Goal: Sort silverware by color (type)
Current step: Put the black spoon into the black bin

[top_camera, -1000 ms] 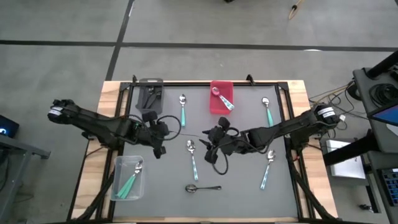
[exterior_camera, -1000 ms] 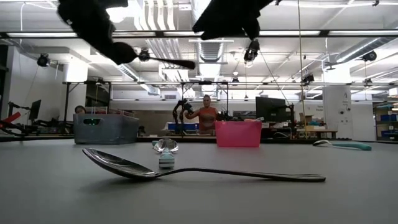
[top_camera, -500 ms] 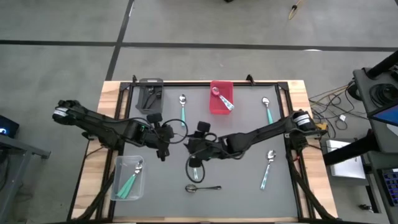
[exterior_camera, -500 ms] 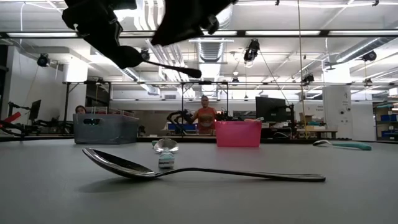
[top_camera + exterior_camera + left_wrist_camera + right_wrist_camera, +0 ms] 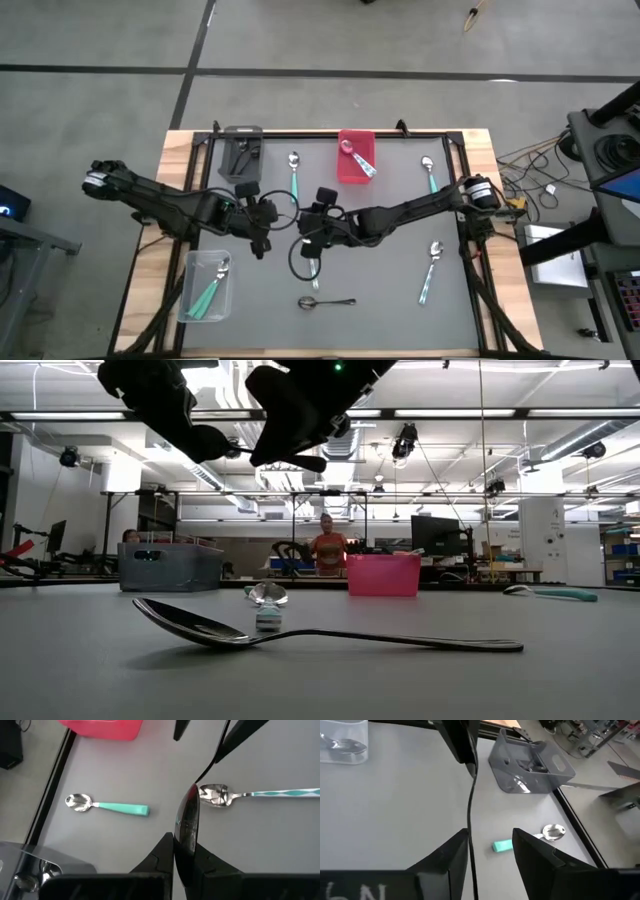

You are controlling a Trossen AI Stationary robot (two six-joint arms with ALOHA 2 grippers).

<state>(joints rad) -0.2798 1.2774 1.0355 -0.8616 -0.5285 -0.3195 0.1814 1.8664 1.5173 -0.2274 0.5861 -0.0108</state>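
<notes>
My left hand point(image 5: 182, 857) is clamped on the bowl of a black spoon point(image 5: 186, 832), held above mid-worktop point(image 5: 400, 280), its handle pointing at my right hand point(image 5: 487, 852). The right hand's fingers stand apart on either side of that handle, not yet gripping. I judge a handover: the right hand sits along the spoon's long axis, closing across it.

Three rectangular plastic bins: one grey bin point(image 5: 227, 150), one red bin point(image 5: 347, 173), one clear bin point(image 5: 195, 265). Four shiny teal-handled spoons lie loose point(image 5: 293, 170) point(image 5: 429, 175) point(image 5: 430, 265) point(image 5: 260, 794), with a fifth spoon point(image 5: 358, 160) in the red bin. There are two all-dark metal spoons: a flat dark spoon point(image 5: 327, 301) and a raised dark spoon point(image 5: 187, 835).
</notes>
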